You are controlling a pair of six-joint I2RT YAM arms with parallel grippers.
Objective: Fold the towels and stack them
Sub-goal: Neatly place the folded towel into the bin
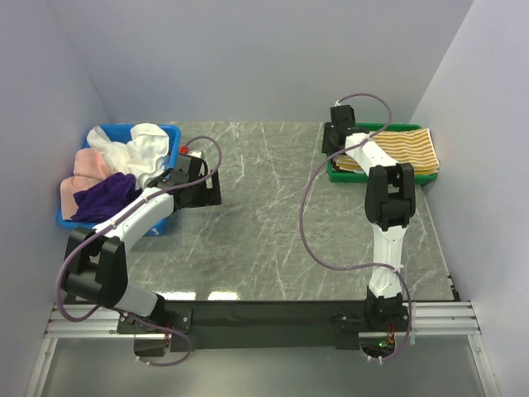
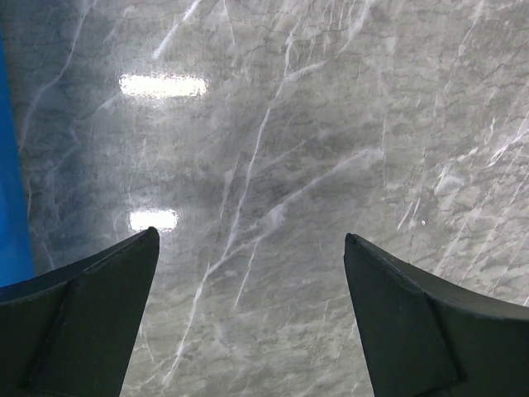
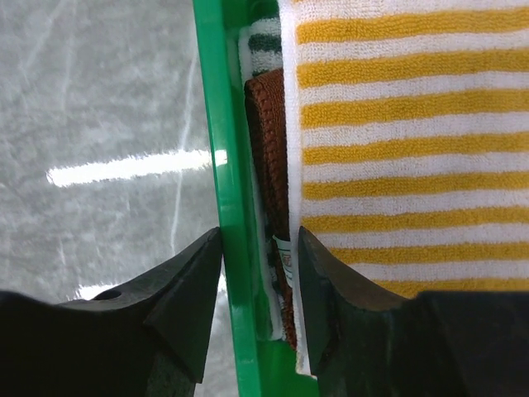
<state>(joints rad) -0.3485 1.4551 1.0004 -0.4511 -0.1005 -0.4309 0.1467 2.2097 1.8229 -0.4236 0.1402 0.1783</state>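
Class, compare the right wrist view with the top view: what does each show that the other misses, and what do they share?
Only right wrist: a brown towel and a green-striped towel edge-on beside the tray wall, with the right tool astride that wall. Only top: a blue bin holding a white towel, a pink towel and a purple towel, plus the left arm. Shared: the tray, the yellow-striped towel, the table.

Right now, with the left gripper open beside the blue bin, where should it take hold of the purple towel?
Pinch the purple towel at its bunched top, from straight above. It lies crumpled at the near end of the blue bin against the pink towel, no flat edge showing, so a raised fold probably gives the left gripper the surest hold.
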